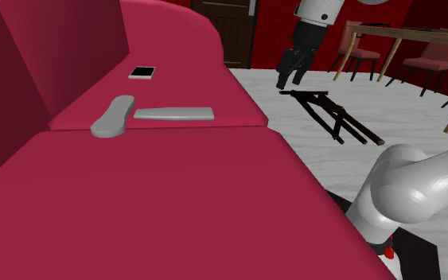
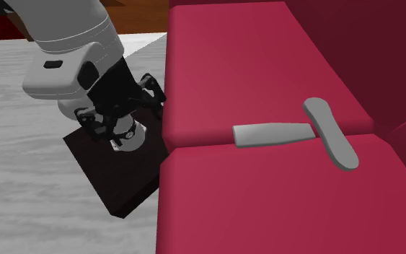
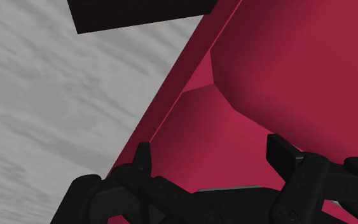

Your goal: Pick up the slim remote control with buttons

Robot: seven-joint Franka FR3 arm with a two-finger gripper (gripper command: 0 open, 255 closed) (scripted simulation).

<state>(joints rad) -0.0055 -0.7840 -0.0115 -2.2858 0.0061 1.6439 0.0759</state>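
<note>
- Slim remote lies flat on the red sofa seat, at the cushion seam near the front edge. A curved grey remote sits just beside its end.
- Pincer: fingers apart and empty, over the grey floor past the sofa's front edge, well apart from both remotes.
- Phone is further along the seat. A folded black stand lies on the floor near the pincer.

White rounded arm with dark joints and an all-black claw.

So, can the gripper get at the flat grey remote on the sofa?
Probably yes: the gripper hangs open beside the sofa, and nothing covers the remote; a curved grey object lies at one end.
</note>
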